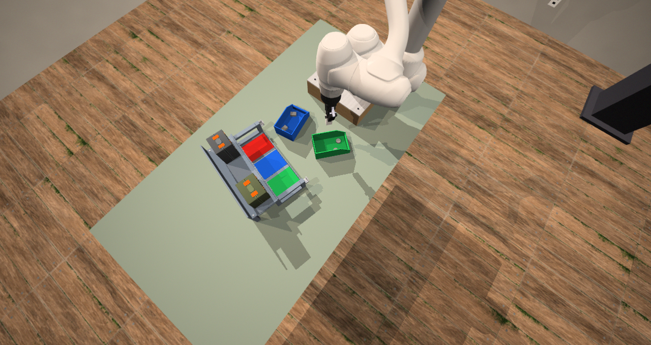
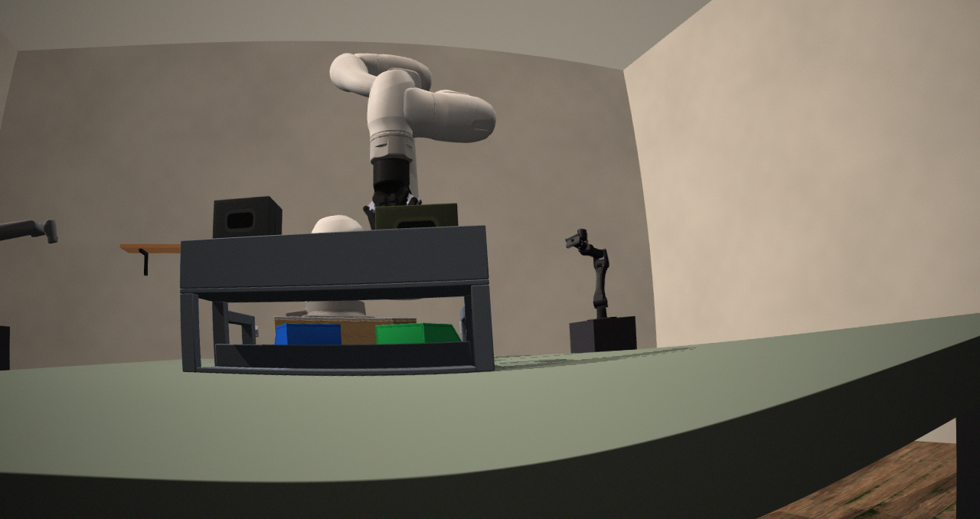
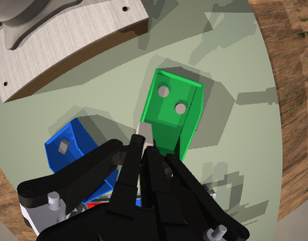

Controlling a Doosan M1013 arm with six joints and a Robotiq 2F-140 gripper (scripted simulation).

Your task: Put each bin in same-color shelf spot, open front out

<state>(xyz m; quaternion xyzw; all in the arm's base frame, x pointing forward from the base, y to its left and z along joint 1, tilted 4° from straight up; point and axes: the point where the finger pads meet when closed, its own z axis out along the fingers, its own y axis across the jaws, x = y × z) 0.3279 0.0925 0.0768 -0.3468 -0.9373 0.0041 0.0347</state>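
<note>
Top: green bin [image 1: 325,148] [image 2: 400,334] [image 3: 171,125] on the table, apart from the shelf [image 1: 291,194] [image 2: 334,262], flat on its base. Long axis close to left-right, right end slightly up-frame; cut-down end looks to be the right one, two round parts near it. Blue bin [image 1: 291,123] [image 2: 307,334] [image 3: 61,157] nearby, long axis lower left to upper right, two blocky parts inside. Gripper [image 1: 329,120] [image 2: 370,217] [image 3: 142,132] just beside green on the arm-base side, not holding it

Exterior: both bins visible through the shelf opening, beyond it, blue left, green right. Can't read long axes well. Fingers partly hidden by olive box [image 2: 430,213]

Wrist: fingers together, nothing between them, tips overlapping green's rim in view. Green's long axis near vertical, top leaning right, parts at upper end
</note>
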